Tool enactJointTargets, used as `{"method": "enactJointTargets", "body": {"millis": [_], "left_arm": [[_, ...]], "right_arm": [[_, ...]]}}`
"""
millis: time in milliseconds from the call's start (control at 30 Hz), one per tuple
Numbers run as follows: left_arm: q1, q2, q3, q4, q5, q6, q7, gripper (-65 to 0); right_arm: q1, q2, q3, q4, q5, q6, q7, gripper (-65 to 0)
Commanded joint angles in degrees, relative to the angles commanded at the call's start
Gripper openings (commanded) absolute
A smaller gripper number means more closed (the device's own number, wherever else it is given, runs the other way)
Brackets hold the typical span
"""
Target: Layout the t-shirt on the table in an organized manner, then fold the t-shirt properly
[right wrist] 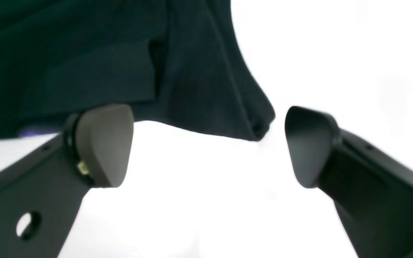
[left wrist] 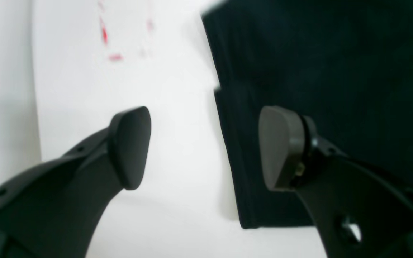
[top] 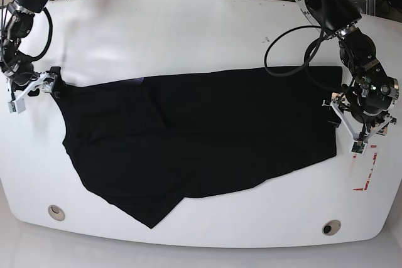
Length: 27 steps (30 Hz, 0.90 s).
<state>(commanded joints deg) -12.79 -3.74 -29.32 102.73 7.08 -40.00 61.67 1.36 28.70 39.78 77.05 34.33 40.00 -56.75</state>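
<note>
T-shirt (top: 201, 136): plain black soft fabric, matte, spread wide across the glossy white table (top: 188, 29), with rumpled folds and a pointed flap toward the near edge. Left gripper (left wrist: 204, 147): I saw its jaws spread, smooth rounded dark pads, one over the shirt's straight hemmed edge. Right gripper (right wrist: 208, 145): jaws spread, empty, beside a limp fabric corner. Red tape marks (top: 367, 180) lay near the left arm.

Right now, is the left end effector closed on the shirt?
No, the left end effector is open, with the shirt edge lying between its fingers.
</note>
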Motion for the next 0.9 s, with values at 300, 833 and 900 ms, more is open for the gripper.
{"method": "enactJointTargets", "body": {"millis": [300, 833, 900], "left_arm": [[3.25, 0.0, -0.26, 0.62, -0.09, 0.0, -0.09, -21.7], [6.33, 0.44, -4.22, 1.67, -0.09, 0.0, -0.26, -21.5], [6.33, 0.44, -4.57, 0.35, -0.09, 0.0, -0.26, -21.5]], "right_arm": [[4.22, -3.69, -1.85, -6.24, -11.78, 0.0, 5.98, 0.0], [4.4, -5.54, -2.29, -11.34, -13.63, 0.0, 11.52, -22.7], [4.4, -6.15, -2.29, -11.25, -13.63, 0.0, 11.52, -32.5]]}}
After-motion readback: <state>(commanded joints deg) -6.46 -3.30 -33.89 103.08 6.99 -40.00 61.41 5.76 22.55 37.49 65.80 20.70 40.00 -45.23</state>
